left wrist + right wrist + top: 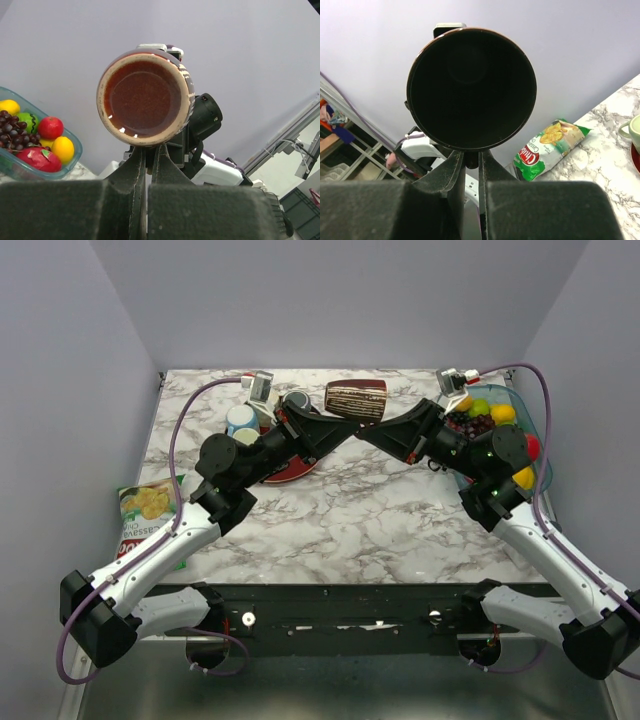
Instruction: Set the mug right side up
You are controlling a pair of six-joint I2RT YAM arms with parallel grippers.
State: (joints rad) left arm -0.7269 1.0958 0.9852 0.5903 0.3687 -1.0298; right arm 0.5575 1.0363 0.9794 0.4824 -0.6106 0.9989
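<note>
From above, two arms reach to the back middle of the marble table (pixel 350 510) and their tips meet there; the left claw (pixel 340 426) and the right claw (pixel 368 430) almost touch each other. One mug (pixel 356 400), brown with stripes, lies on its side just beyond both claws. To the left of the left claw stand three cups, a bluish cup (pixel 240 418), a cream cup (pixel 248 437) and a dark grey cup, next to one red plate (pixel 292 470); far to its left lies one chips bag (pixel 147 510). To the right of the right claw is one clear tray (pixel 541 440) of fruit.

In the left wrist view, the left claw (pixel 148 150) has its fingers pressed nearly together, with only a thin slit between them; they pinch the mug (pixel 145 97) at its lower edge, but which part of it I cannot tell. The mug's round glazed bottom faces the camera, directly above the tips, with the other arm and the wall behind it. Down to the left of the claw, the clear tray (pixel 75 136) shows one bunch of grapes (pixel 12 134), two yellow fruits (pixel 62 149), two red fruits (pixel 50 127) and one green fruit (pixel 28 121).

In the right wrist view, the right claw (pixel 471 159) has its fingers drawn close on a dark piece at the underside of the mug (pixel 471 82); the mug's open mouth faces the camera, just above the tips. To the lower right of the claw lies the chips bag (pixel 550 146); at the edge stands the cream cup (pixel 633 131).
</note>
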